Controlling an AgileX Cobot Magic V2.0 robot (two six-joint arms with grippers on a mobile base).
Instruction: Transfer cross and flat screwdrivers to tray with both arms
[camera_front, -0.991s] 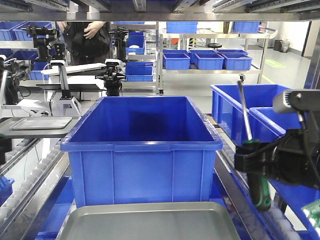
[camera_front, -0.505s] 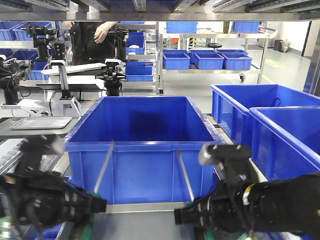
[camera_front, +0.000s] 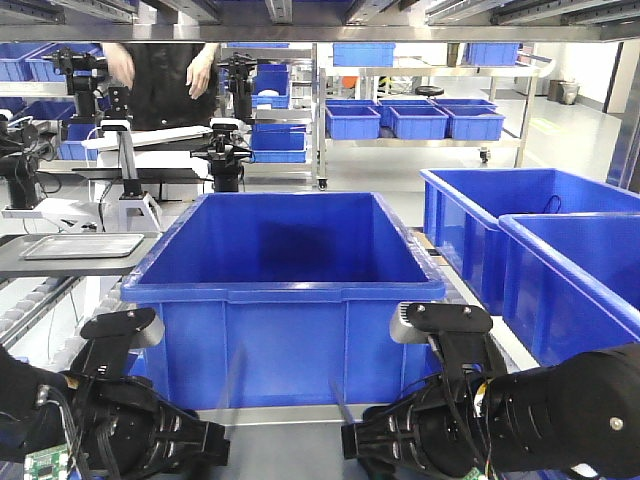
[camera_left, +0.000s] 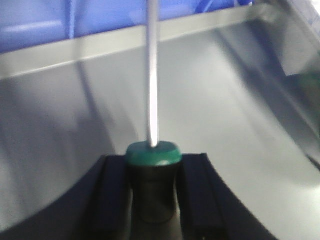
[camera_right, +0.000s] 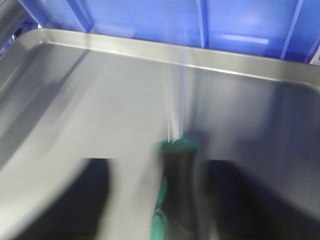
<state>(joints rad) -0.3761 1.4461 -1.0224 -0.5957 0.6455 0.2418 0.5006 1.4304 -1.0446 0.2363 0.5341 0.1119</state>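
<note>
Fingers (camera_left: 112, 200) of the left gripper (camera_left: 150, 200) clamp one screwdriver (camera_left: 152, 100) by its handle, shaft pointing forward over the tray (camera_left: 240, 125). Right gripper (camera_right: 177, 200) likewise appears closed on the other screwdriver (camera_right: 177, 150), though blur softens it. Both tools hang above the tray floor, probably not yet touching it. Holding by the handles likely keeps the shafts clear, letting each be laid flat. Behind the tray's far rim stands a blue bin (camera_front: 285, 300).

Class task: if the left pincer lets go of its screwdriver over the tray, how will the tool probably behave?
The screwdriver likely stays stiff: its shaft looks like straight steel. Its rounded handle may roll on the smooth tray. The raised rim should probably stop it.
</note>
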